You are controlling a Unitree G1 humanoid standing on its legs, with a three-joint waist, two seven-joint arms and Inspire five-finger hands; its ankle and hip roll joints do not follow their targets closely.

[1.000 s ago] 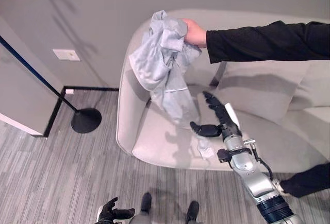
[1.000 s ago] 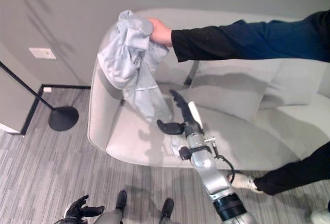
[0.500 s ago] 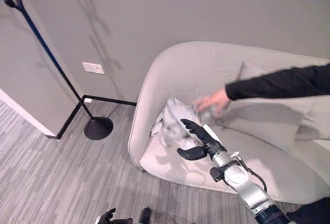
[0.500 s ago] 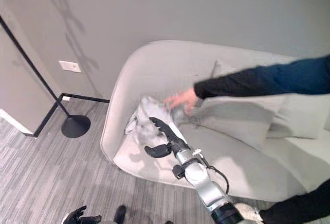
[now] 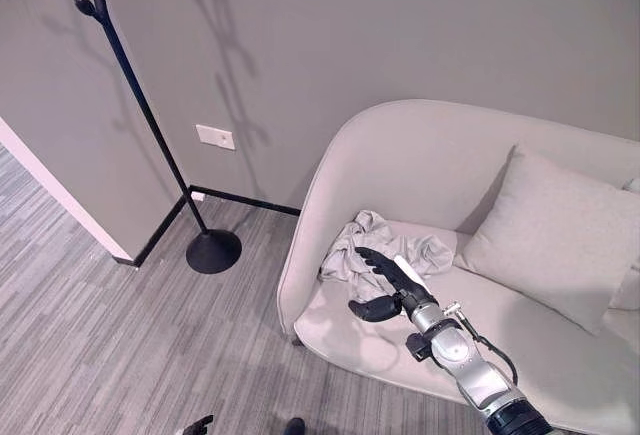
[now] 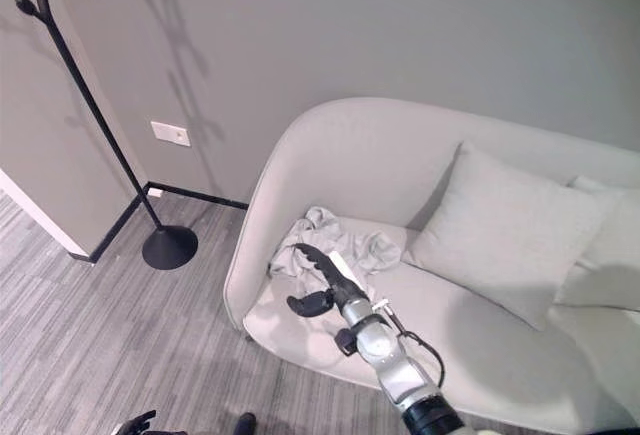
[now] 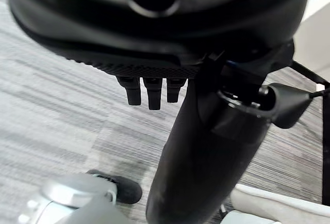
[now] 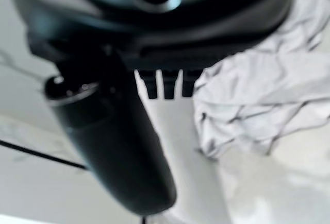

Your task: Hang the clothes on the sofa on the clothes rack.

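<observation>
A crumpled light grey garment (image 5: 362, 233) lies on the seat of the pale sofa (image 5: 400, 150), close to its left end. My right hand (image 5: 397, 287) hovers just in front of the garment, open, with straight fingers and the thumb spread; it holds nothing. In the right wrist view the garment (image 8: 258, 100) lies just past the fingers (image 8: 165, 86) and thumb (image 8: 116, 147). The black clothes rack (image 5: 140, 105) stands on a round base (image 5: 213, 251) left of the sofa, by the wall. My left hand (image 6: 135, 423) hangs low over the floor, relaxed and open.
A large grey cushion (image 5: 545, 235) leans on the sofa's backrest right of the garment, with a second one (image 6: 605, 245) at the far right. A white wall corner (image 5: 60, 195) juts out left of the rack. Grey striped carpet (image 5: 120, 345) spreads before the sofa.
The person's arm that held the garment up has let it drop on the seat and withdrawn. The camera has tilted up, bringing the rack's pole into sight. My right hand stays near the garment.
</observation>
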